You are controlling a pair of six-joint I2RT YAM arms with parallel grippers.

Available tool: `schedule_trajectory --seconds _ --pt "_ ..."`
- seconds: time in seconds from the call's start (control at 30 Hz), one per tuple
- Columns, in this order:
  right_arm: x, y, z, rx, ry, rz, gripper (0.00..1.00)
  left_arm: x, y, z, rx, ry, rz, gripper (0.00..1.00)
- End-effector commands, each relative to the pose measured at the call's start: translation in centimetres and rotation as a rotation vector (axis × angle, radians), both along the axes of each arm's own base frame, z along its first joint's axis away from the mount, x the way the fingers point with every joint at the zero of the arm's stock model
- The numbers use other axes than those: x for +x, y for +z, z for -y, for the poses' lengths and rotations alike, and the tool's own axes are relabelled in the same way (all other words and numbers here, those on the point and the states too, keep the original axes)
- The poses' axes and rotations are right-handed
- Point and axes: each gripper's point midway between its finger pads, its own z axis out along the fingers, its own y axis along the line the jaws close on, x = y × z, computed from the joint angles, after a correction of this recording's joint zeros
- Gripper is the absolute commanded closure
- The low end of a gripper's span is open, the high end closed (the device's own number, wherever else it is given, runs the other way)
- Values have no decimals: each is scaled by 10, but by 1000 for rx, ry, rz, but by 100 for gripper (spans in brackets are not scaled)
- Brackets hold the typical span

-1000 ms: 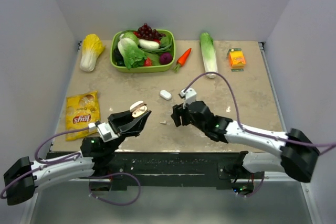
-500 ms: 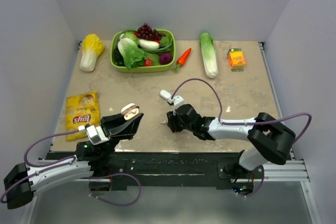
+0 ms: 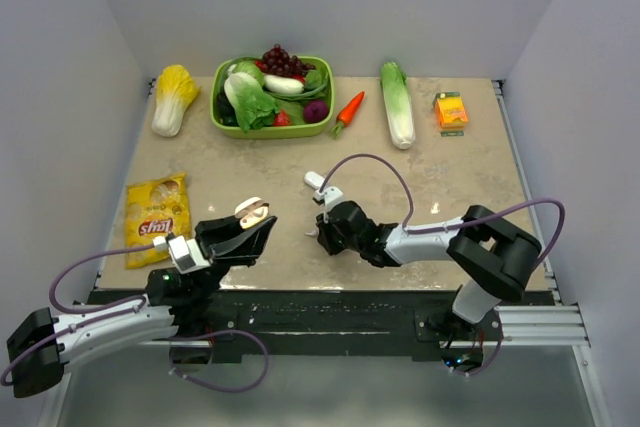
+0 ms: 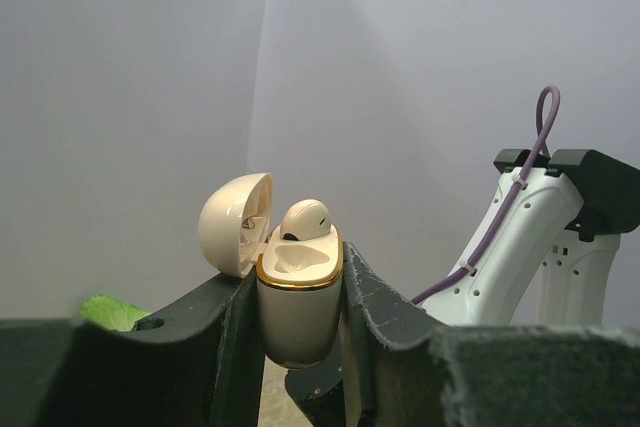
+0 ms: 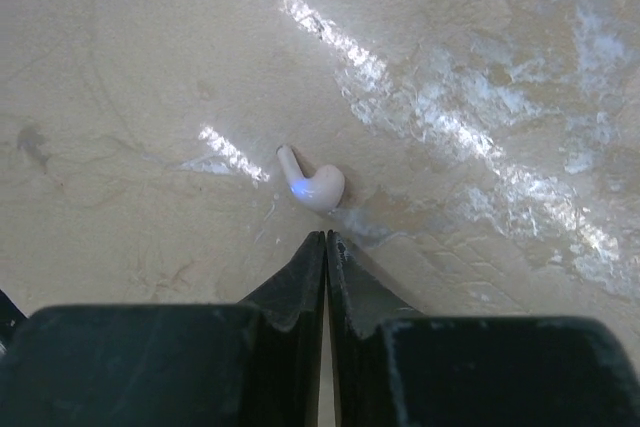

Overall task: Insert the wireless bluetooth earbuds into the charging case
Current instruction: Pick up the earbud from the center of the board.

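The charging case [image 4: 298,312], glossy white with a gold rim, stands upright between my left gripper's [image 4: 298,269] fingers, which are shut on it. Its lid [image 4: 233,224] is hinged open to the left. One earbud [image 4: 305,219] sits in the case's right socket. From above, the case [image 3: 255,213] is lifted over the table's near left part. A second earbud [image 5: 318,185] lies on the table, with a blue light on its stem. My right gripper [image 5: 326,237] is shut with nothing in it, its tips on the table just short of that earbud. From above, the right gripper [image 3: 322,234] is low at centre front.
A green basket [image 3: 270,133] of vegetables stands at the back. Around it lie a yellow cabbage [image 3: 174,97], a carrot [image 3: 348,110], a long green vegetable [image 3: 397,102] and an orange carton [image 3: 451,111]. A chips bag [image 3: 157,215] lies left. A small white oblong [image 3: 314,181] lies mid-table.
My right gripper has come down and left to the table and shut without taking the earbud. The left arm has drawn back slightly with the case.
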Motion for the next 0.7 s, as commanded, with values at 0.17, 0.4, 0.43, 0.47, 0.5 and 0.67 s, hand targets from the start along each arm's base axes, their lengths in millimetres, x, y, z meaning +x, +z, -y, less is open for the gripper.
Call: schedule_trajectory --seconds 0.17,0.4,0.43,0.47,0.5,0.67 --pt "17 7 -16 27 -39 32 93 -6 -15 -10 -39 -12 -1 100" --pt "24 6 -14 -9 -59 55 92 -6 -16 -11 -41 -9 1 100" --pt "25 4 -14 -13 -61 55 91 -6 -16 -11 -43 -11 2 100" --pt "27 7 -16 -11 -62 62 90 -6 -16 -11 -42 -10 1 100" --pt "28 6 -16 -15 -63 62 90 -6 -16 -12 -44 -11 1 100" --pt "32 5 -22 -19 -56 65 88 -7 -17 -12 -47 -16 0 100"
